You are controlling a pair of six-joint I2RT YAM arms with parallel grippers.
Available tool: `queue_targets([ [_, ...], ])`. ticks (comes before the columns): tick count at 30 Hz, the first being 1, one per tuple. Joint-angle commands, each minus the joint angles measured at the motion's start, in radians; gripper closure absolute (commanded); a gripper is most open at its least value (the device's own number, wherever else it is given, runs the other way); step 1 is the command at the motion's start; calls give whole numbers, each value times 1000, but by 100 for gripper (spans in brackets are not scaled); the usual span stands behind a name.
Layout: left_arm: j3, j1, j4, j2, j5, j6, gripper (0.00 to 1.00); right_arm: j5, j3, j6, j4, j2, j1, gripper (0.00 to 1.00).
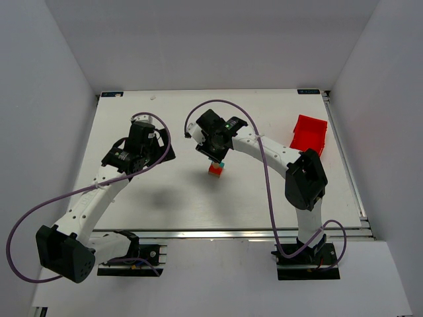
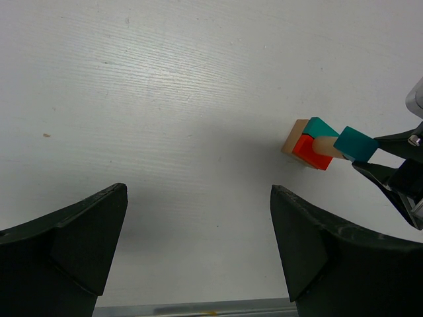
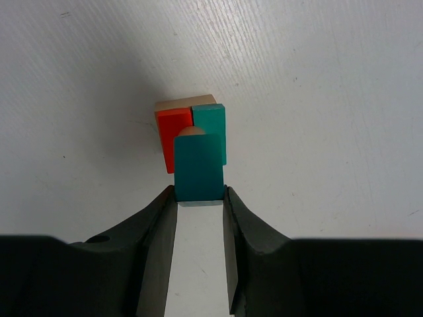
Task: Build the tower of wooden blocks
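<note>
I find the left gripper (image 2: pixel 198 191) with its jaws spread wide and nothing between them. It hangs over the table (image 1: pixel 264 112), between 9 and 10 o'clock of the wood block tower (image 1: pixel 215 170) and well apart from it. The tower stands near the table's middle. It has a tan block (image 2: pixel 294 137) at the base, with a red block (image 2: pixel 308 150) and a teal block (image 2: pixel 320 126) side by side on top. A rounded tan piece (image 2: pixel 324 146) shows at the stack. The right gripper (image 3: pixel 199 191) is clamped on a second teal block (image 3: pixel 198 168), directly over the tower; I cannot tell whether it touches. The red bin (image 1: pixel 309 132) sits between 2 and 3 o'clock of the tower; its inside is too small to judge.
</note>
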Motion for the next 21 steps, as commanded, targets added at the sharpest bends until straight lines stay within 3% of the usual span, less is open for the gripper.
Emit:
queue_targets([
  [1, -5, 4, 19, -29, 5, -2, 2, 3, 11, -11, -5, 10, 7, 74],
  [21, -6, 4, 21, -27, 5, -2, 2, 0, -3, -22, -4, 13, 7, 70],
])
